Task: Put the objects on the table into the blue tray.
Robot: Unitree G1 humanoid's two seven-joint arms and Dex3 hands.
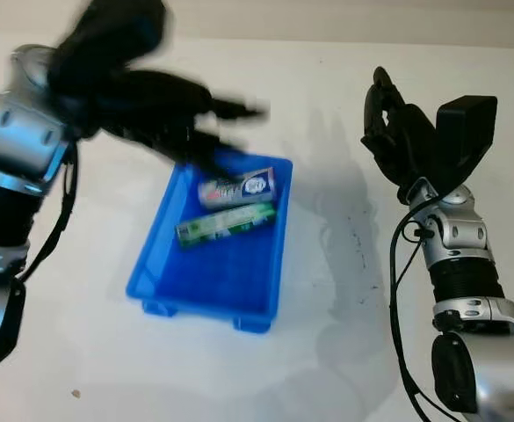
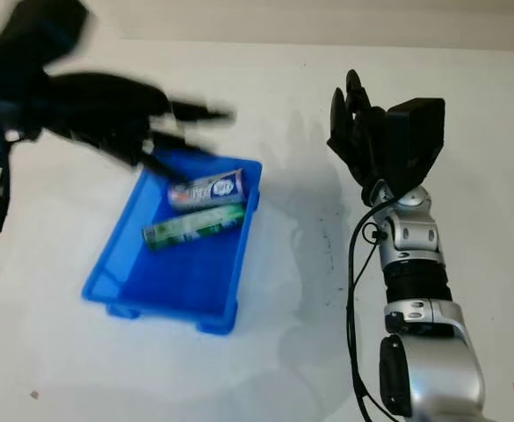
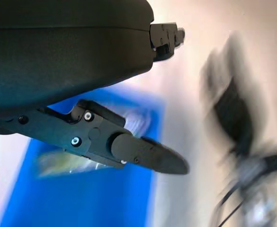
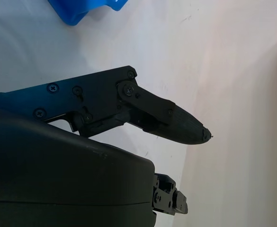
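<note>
The blue tray (image 1: 239, 281) lies left of the table's middle. Inside it, toward its far end, lie a white and blue tube (image 1: 237, 186) and a green tube (image 1: 226, 221), side by side. My left hand (image 1: 199, 123) hovers over the tray's far left corner, blurred by motion, open and holding nothing; the left wrist view looks down past its finger (image 3: 147, 158) at the tray (image 3: 81, 198) and the green tube (image 3: 62, 163). My right hand (image 1: 393, 123) is raised over the table to the right of the tray, open and empty.
The white table (image 1: 327, 334) spreads around the tray, with a few small dark marks right of it. The right wrist view catches a corner of the tray (image 4: 81, 9) and bare table.
</note>
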